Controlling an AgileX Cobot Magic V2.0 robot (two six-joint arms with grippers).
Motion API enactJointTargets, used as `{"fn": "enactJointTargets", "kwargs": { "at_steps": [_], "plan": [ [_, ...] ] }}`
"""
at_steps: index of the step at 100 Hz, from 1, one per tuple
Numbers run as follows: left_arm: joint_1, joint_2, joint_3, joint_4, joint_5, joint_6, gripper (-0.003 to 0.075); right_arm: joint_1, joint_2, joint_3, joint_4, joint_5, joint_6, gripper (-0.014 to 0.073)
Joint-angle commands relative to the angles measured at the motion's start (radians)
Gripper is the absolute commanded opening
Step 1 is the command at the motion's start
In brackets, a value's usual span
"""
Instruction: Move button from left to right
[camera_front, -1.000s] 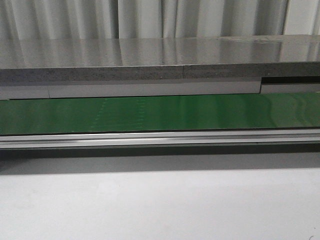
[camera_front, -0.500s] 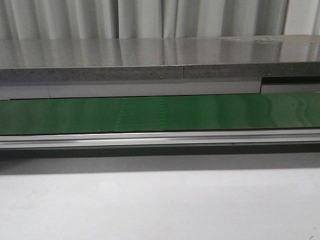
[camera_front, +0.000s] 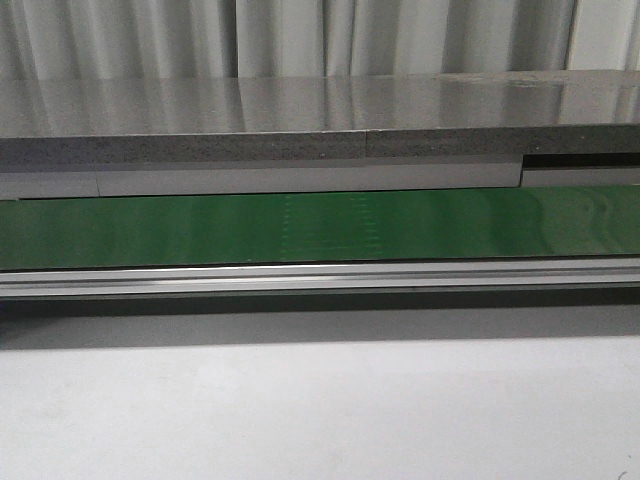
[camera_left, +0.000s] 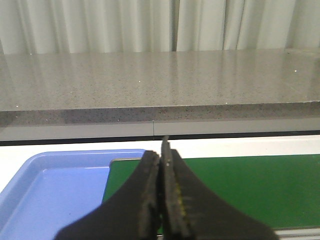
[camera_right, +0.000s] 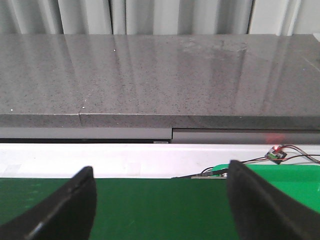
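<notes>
The button does not show in any view. The green belt (camera_front: 150, 230) runs across the front view, bare except for a faint pale dotted patch near its middle. In the left wrist view my left gripper (camera_left: 161, 150) is shut, pads pressed together with nothing seen between them, above the belt's end (camera_left: 240, 185) beside a blue tray (camera_left: 50, 190). In the right wrist view my right gripper (camera_right: 160, 167) is open wide and empty over the belt (camera_right: 160, 210). Neither gripper shows in the front view.
A grey speckled counter (camera_front: 320, 105) runs behind the belt, with curtains beyond. An aluminium rail (camera_front: 320, 275) borders the belt's near side, with a white table (camera_front: 320, 410) in front. Wires and a small board with a red light (camera_right: 274, 152) lie by the belt's right end.
The faint pale patch on the belt has drifted to the right, from left of centre to about the middle. Nothing else in the front view has moved.
</notes>
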Motion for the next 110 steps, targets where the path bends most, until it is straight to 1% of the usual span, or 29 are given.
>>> {"fn": "enactJointTargets", "kwargs": {
  "at_steps": [1, 12, 26, 33, 40, 57, 64, 72, 110],
  "plan": [
    [-0.008, 0.007, -0.029, -0.007, -0.08, 0.0, -0.0021, 0.002, -0.096, 0.033, 0.019, -0.076, -0.007, 0.0542],
    [-0.008, 0.007, -0.029, -0.007, -0.08, 0.0, -0.0021, 0.002, -0.209, 0.101, 0.041, -0.041, -0.007, 0.0542],
    [-0.008, 0.007, -0.029, -0.007, -0.08, 0.0, -0.0021, 0.002, -0.321, 0.146, 0.045, 0.048, -0.007, 0.0538],
    [-0.008, 0.007, -0.029, -0.007, -0.08, 0.0, -0.0021, 0.002, -0.354, 0.151, 0.045, 0.1, -0.007, 0.0502],
    [-0.008, 0.007, -0.029, -0.007, -0.08, 0.0, -0.0021, 0.002, -0.369, 0.151, 0.045, 0.134, -0.007, 0.0414],
    [-0.008, 0.007, -0.029, -0.007, -0.08, 0.0, -0.0021, 0.002, -0.371, 0.151, 0.045, 0.158, -0.007, 0.012],
    [-0.008, 0.007, -0.029, -0.007, -0.08, 0.0, -0.0021, 0.002, -0.371, 0.151, 0.045, 0.156, -0.007, 0.002],
    [-0.008, 0.007, -0.029, -0.007, -0.08, 0.0, -0.0021, 0.002, -0.371, 0.151, 0.045, 0.153, -0.007, -0.0071],
    [-0.008, 0.007, -0.029, -0.007, -0.08, 0.0, -0.0021, 0.002, -0.371, 0.151, 0.045, 0.148, -0.007, -0.0067]
  ]
}}
